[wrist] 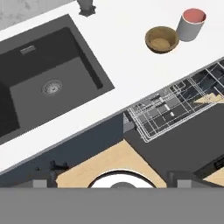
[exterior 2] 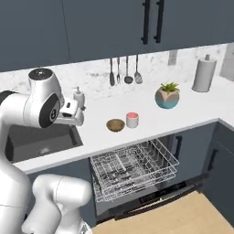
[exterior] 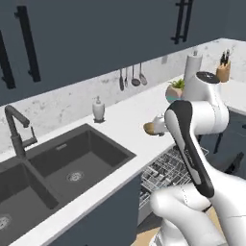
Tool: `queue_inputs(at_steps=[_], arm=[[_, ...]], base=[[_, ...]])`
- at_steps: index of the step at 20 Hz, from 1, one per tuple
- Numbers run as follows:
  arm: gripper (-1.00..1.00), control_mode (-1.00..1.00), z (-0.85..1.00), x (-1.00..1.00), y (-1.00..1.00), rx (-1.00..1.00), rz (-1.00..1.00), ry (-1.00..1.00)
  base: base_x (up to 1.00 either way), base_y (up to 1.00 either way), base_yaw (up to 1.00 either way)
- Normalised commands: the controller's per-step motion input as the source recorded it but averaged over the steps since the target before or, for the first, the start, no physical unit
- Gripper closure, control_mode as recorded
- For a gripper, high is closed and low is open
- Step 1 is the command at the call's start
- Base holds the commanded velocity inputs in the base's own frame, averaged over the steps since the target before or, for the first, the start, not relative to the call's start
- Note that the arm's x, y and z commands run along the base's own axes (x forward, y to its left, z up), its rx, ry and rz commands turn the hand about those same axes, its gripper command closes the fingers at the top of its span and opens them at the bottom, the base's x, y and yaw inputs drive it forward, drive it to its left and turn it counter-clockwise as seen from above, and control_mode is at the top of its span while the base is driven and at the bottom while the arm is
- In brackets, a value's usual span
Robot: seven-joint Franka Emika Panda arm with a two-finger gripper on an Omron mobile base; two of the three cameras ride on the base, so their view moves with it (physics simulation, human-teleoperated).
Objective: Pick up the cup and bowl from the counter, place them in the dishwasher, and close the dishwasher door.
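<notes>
Counter [exterior 2: 151,116] carries the dark sink [wrist: 48,83] at left. Dishwasher [exterior 2: 137,192] below it, door down, white rack [exterior 2: 132,169] pulled out, nothing in it. Bowl [exterior 2: 115,124] and cup [exterior 2: 132,119] sit upright, just beside each other, near the counter's front edge above the rack. Gripper finger state: can't tell.

Small whitish salmon-topped cup [exterior: 159,123] mostly hidden behind white arm. White wire dishwasher rack [wrist: 175,109] cut off at right edge.
</notes>
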Motion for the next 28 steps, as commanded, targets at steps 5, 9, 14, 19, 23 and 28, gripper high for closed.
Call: queue_inputs(at_steps=[5, 9, 14, 19, 23, 28], arm=[[-1.00, 1.00, 0.00, 0.00, 0.00, 0.00, 0.00, 0.00], [-1.00, 1.00, 0.00, 0.00, 0.00, 0.00, 0.00, 0.00], [-1.00, 1.00, 0.00, 0.00, 0.00, 0.00, 0.00, 0.00], [-1.00, 1.00, 0.00, 0.00, 0.00, 0.00, 0.00, 0.00], [-1.00, 1.00, 0.00, 0.00, 0.00, 0.00, 0.00, 0.00], [-1.00, 1.00, 0.00, 0.00, 0.00, 0.00, 0.00, 0.00]], base=[[0.10, 0.51, -0.80], [0.17, 0.37, -0.72], [0.01, 0.43, -0.61], [0.03, 0.87, -0.19], [0.06, 0.67, 0.01], [0.00, 0.02, 0.14]])
